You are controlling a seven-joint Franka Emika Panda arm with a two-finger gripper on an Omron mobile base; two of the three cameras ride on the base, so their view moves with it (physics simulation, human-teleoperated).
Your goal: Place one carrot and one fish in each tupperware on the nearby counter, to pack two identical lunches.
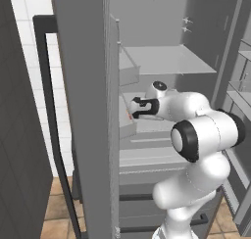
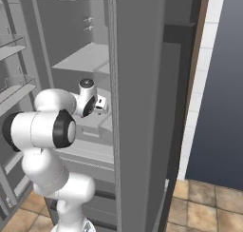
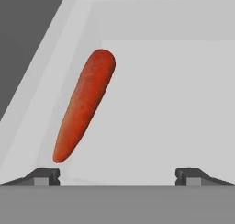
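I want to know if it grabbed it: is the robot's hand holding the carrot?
No, the gripper is open, and the carrot lies loose on the pale tray floor, ahead of one fingertip.

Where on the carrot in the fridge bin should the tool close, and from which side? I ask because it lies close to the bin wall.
Probably mid-length on the carrot, across its narrow width, coming straight down along the hand view. It lies flat and slanted on the pale bin floor; the middle is thick enough to pinch. The open tool sits off to its right, so shift left first.
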